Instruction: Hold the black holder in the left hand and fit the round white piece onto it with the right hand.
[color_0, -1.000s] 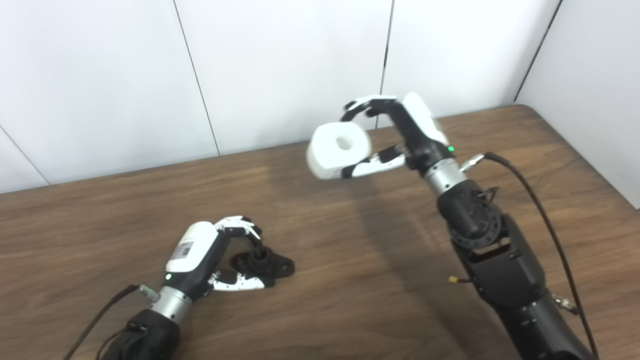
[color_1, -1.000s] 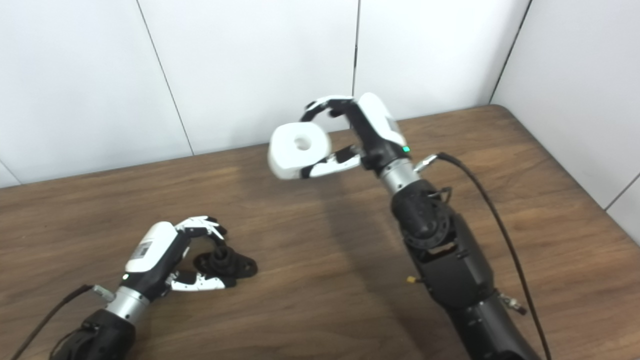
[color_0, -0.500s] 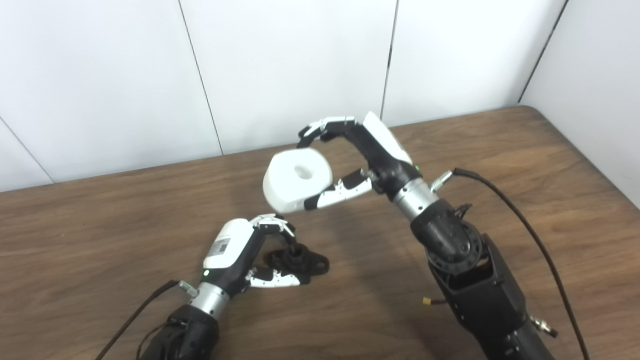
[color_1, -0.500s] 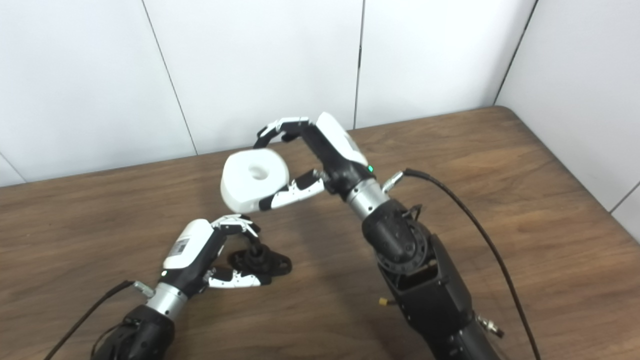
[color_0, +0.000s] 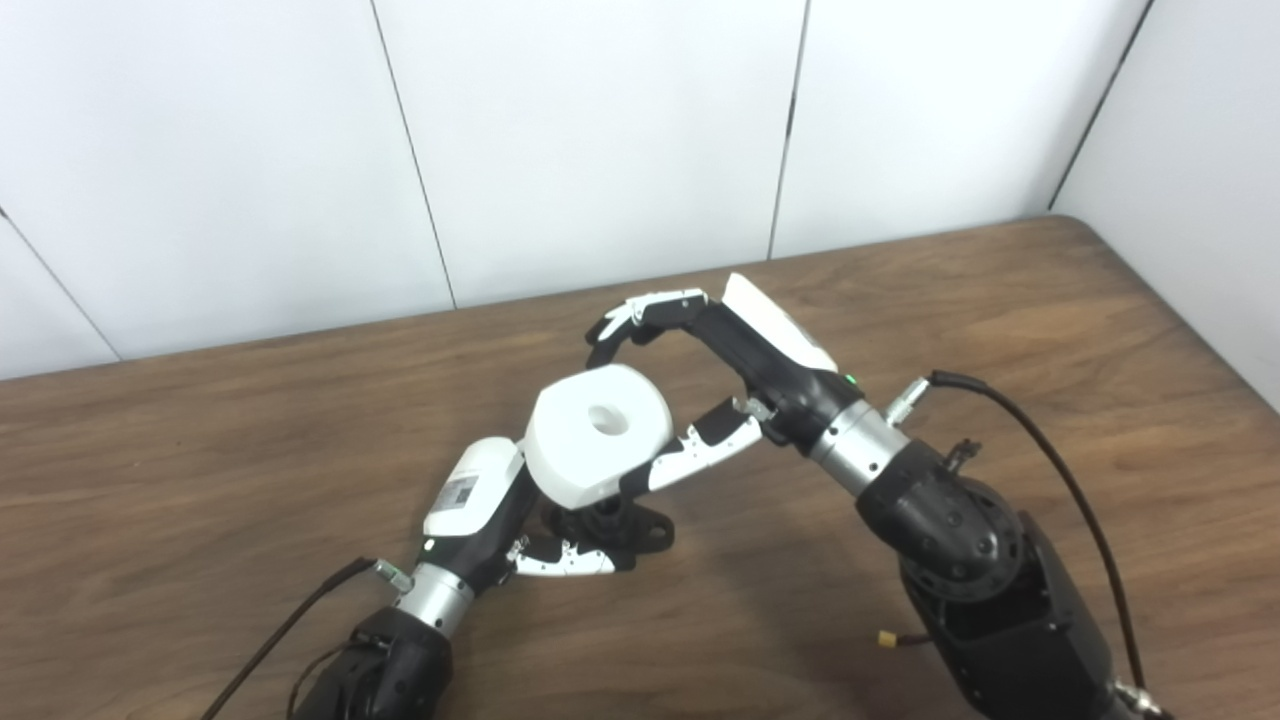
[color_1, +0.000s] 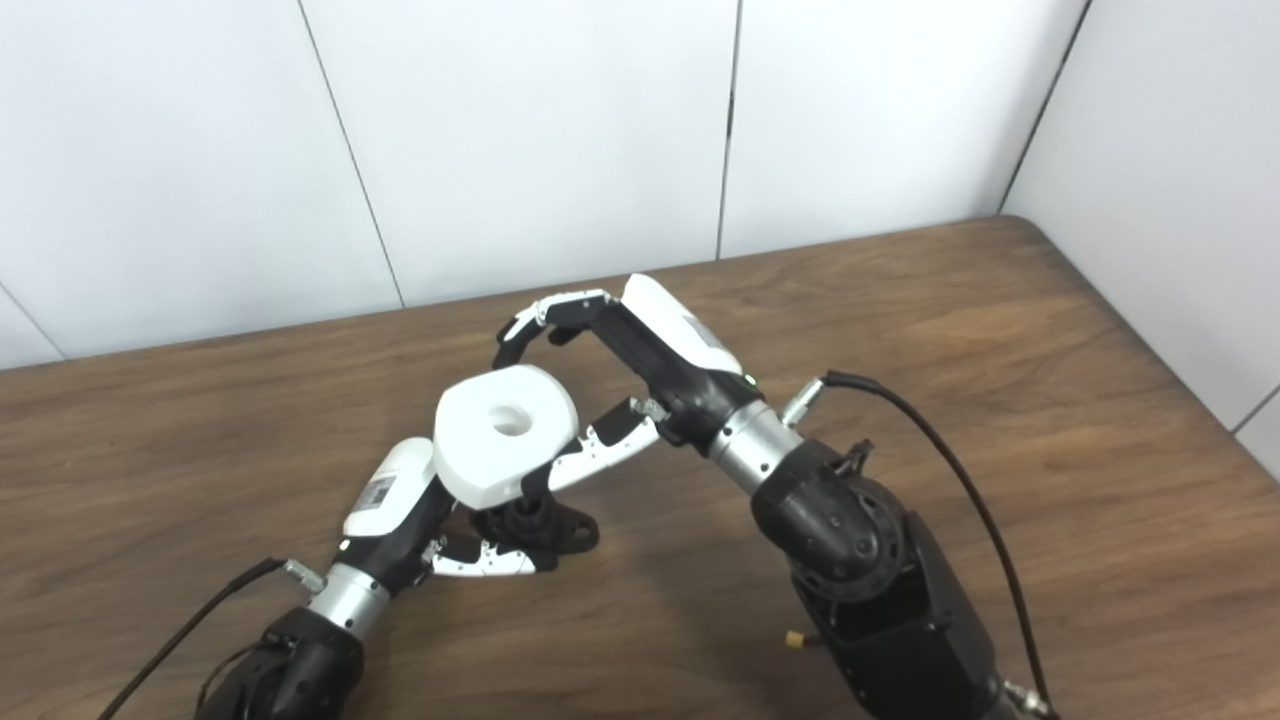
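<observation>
R hand (color_0: 700, 400) is pinching round white piece (color_0: 597, 432) btwn thumb & fingers, just above black holder (color_1: 535, 528); L hand (color_1: 420, 530) is gripping holder on table (color_0: 1000, 300).

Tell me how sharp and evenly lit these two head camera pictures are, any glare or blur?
Left eye view: soft even light, the round white piece bright but its centre hole readable, no motion blur on the right hand. Right eye view: the black holder is dark with little detail beside the left hand; faint shadows on the table.

White piece brought over to the holder.
Right robot hand (color_0: 700, 400) carried the round white plastic piece (color_0: 597, 432) across to above the black holder (color_0: 615, 525).
</observation>
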